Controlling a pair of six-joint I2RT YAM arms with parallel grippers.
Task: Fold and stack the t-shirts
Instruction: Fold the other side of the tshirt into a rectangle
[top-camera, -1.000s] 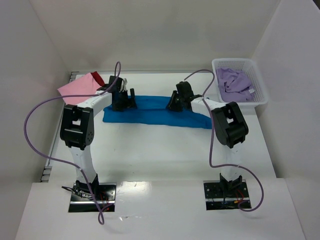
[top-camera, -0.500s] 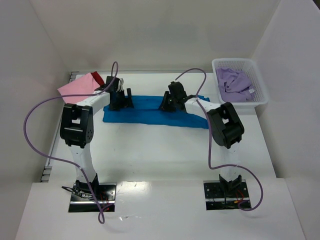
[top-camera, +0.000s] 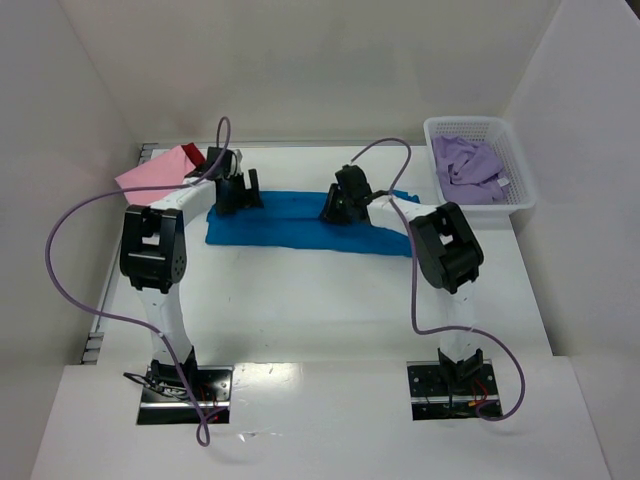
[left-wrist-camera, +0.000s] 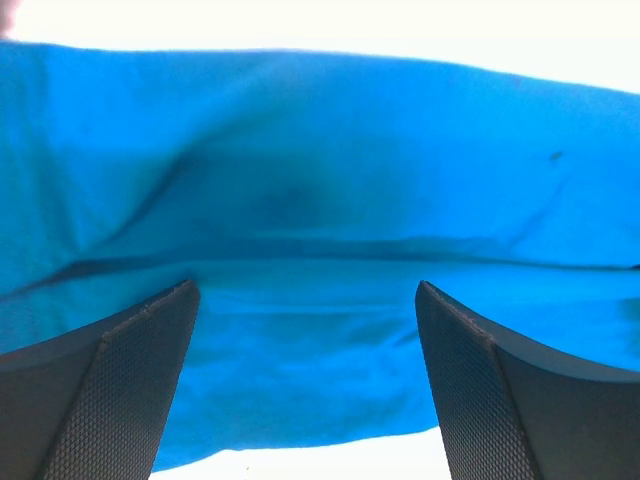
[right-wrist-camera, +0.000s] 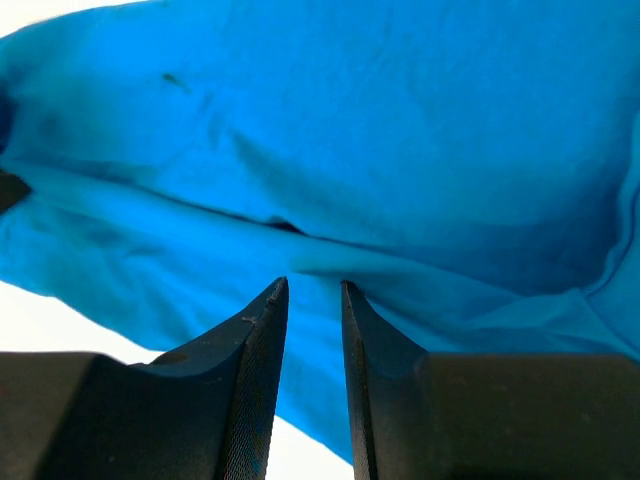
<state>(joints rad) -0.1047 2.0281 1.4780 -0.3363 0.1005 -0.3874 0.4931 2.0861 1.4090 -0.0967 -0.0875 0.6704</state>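
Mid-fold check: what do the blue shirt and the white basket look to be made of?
Blue shirt: soft matte cloth, probably cotton; it creases and lies limp. White basket: rigid plastic, faintly glossy, judging by its moulded mesh walls.

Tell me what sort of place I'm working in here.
Probably a robot test booth, not a home: plain white walls box in a white table, two arms are bolted at its near edge, and a blue shirt lies laid out for folding.
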